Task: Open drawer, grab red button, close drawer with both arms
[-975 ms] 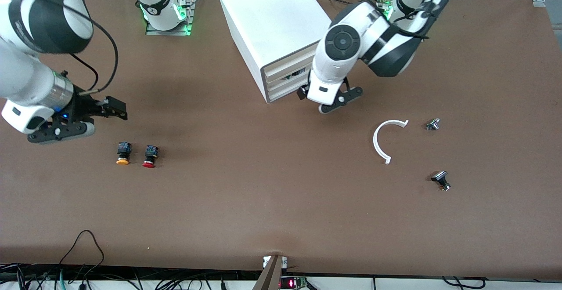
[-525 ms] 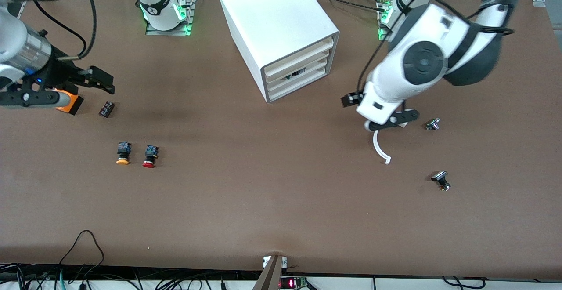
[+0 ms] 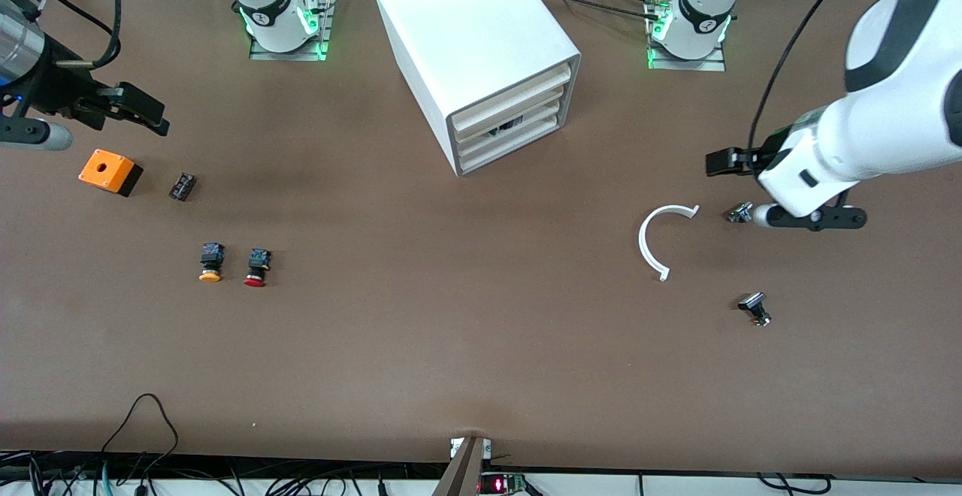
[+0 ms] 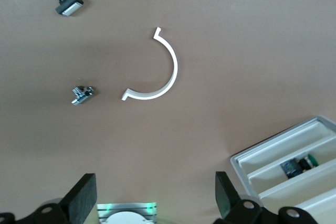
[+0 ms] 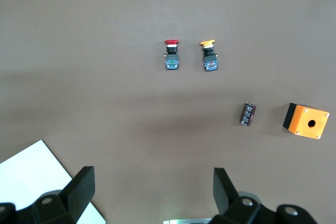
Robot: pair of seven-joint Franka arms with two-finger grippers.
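The red-capped button [image 3: 255,267] lies on the table beside the button with an orange-yellow cap [image 3: 211,263], toward the right arm's end. It also shows in the right wrist view [image 5: 171,53]. The white drawer unit [image 3: 481,52] stands between the arm bases, its three drawers flush; a dark item shows in the middle one [image 4: 296,165]. My right gripper [image 3: 139,113] is open and empty over the table beside the orange box [image 3: 110,171]; its jaws [image 5: 152,190] stand wide. My left gripper [image 3: 725,161] is open and empty [image 4: 156,195] over the table by a small metal part [image 3: 740,213].
A small black part [image 3: 182,186] lies beside the orange box. A white C-shaped piece [image 3: 661,240] and a second metal part [image 3: 754,308] lie toward the left arm's end. Cables hang along the table edge nearest the front camera.
My left gripper has swung from in front of the drawer unit toward the left arm's end of the table. My right gripper has drawn back toward the table's end, uncovering the orange box.
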